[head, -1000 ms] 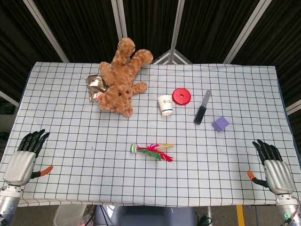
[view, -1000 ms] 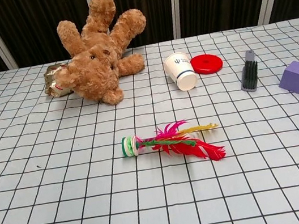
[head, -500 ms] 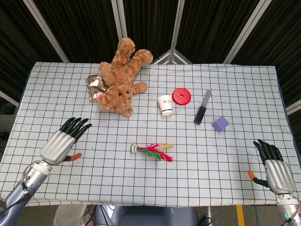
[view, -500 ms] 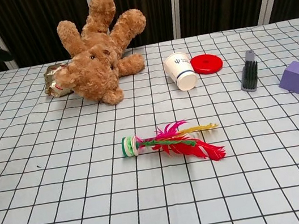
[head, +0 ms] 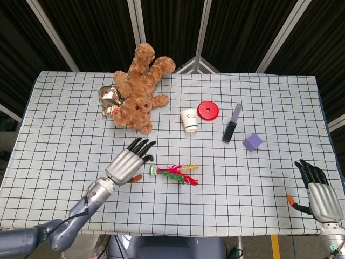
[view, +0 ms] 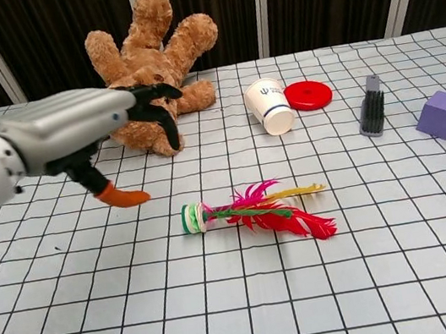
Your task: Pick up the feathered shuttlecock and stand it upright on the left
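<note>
**A:** The left hand hovers just left of the feathered shuttlecock with red, green and yellow plumes, fingers spread wide, nothing in them.

**B:** And the shuttlecock lies flat on its side, near the table's middle, round green-and-white base pointing toward that hand, feathers trailing away to the right.

**A:** So this looks like the reach, grasp not yet made. The hand is near the base but not touching it in either view.

**B:** The next move, by that reading, calls for a descent onto the base end and a pinch there, sparing the feathers, then a turn to set it base-down on the left.

**A:** The right hand sits far off at the table's right corner, fingers open, idle.

**B:** The surface is a white tablecloth with a black grid, flat enough for standing it. Dark curtains hang behind.

**A:** Further back lie a brown plush teddy bear, a white paper cup, a red round lid and a purple block.
</note>
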Robot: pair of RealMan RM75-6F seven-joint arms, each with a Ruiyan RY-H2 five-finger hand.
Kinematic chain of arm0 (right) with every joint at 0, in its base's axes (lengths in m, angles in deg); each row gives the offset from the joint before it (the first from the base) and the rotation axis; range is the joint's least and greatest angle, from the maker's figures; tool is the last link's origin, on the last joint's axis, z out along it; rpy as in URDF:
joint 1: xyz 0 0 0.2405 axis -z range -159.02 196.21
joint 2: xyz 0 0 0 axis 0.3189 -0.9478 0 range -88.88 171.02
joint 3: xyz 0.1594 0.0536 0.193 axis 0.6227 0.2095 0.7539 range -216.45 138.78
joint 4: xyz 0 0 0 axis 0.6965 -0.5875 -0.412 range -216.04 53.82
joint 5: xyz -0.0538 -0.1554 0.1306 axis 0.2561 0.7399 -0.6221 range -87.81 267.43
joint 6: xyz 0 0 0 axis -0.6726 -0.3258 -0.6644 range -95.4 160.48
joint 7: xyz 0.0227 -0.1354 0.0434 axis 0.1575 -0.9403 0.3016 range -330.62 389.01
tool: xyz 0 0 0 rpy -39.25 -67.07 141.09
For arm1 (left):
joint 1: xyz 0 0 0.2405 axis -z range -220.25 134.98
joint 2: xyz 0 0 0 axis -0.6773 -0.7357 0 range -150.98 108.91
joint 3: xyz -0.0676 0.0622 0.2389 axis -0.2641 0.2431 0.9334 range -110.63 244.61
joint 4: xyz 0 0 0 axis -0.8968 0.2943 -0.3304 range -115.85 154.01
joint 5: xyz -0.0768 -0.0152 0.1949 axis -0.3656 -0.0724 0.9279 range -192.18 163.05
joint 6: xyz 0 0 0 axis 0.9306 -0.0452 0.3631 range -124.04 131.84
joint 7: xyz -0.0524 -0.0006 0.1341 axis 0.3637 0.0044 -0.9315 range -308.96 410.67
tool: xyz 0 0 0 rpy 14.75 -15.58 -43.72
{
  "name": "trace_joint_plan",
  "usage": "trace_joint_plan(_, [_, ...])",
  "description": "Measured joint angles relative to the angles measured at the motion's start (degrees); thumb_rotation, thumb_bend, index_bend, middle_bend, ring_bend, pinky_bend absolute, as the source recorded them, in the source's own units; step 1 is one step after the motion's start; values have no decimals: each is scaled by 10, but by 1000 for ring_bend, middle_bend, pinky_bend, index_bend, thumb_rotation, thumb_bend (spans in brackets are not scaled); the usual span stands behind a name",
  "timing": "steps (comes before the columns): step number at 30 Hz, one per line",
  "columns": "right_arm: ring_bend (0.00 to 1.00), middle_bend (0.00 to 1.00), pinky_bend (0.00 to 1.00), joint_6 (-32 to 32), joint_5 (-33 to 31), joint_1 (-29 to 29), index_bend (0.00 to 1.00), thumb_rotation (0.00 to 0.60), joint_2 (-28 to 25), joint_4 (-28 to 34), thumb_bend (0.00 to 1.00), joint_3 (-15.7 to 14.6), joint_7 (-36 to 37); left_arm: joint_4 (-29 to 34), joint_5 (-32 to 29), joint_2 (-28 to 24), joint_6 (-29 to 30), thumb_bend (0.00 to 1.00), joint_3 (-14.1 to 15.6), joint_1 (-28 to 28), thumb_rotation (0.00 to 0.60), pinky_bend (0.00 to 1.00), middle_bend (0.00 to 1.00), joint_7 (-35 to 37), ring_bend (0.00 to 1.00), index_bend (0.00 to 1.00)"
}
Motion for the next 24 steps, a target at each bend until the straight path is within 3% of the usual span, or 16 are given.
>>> trace_joint_plan(12, [0, 0, 0, -14, -14, -2, 0, 600, -6, 8, 341, 2, 16, -93, -118, 142, -19, 366, -19, 89, 600, 0, 20, -97, 0, 404])
trace_joint_plan(24, [0, 0, 0, -18, -16, -4, 0, 600, -7, 12, 341, 5, 23, -146, -155, 209, -10, 370, -25, 138, 600, 0, 37, -114, 0, 422])
